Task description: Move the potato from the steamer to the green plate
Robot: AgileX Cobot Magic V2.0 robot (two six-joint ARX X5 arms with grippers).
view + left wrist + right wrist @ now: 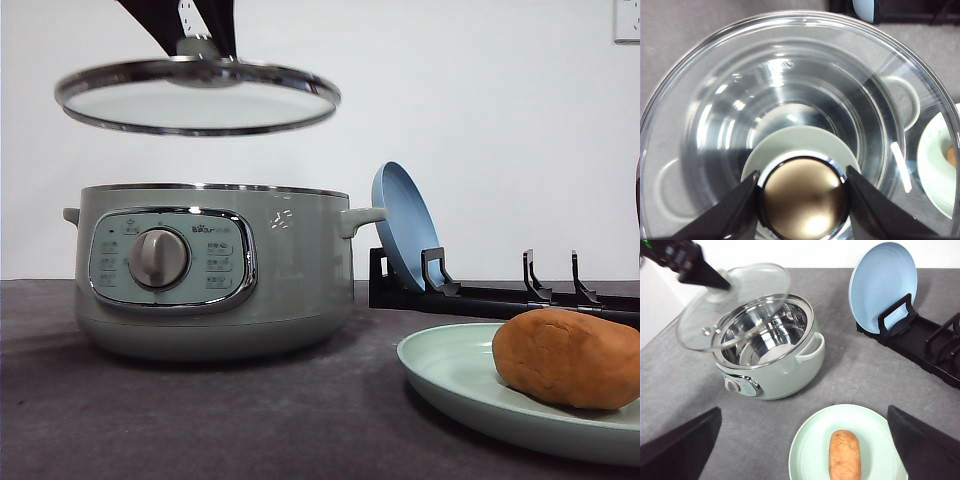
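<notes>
My left hand (pixel 802 200) grips the glass lid's (pixel 197 97) knob above the sage-green steamer (pixel 210 270), my right hand (pixel 805 450) spread wide over the matte, oval potato (pixel 844 455) on the mint-green plate (pixel 810 440).

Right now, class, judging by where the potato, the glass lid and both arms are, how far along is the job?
Done: the oval orange-brown potato lies on the round pale mint-green plate, and the sage-green electric steamer stands open. In hand: the left gripper holds the round glass lid by its knob above the steamer. The right gripper hovers open over the plate. Left: probably just putting the lid back.
</notes>
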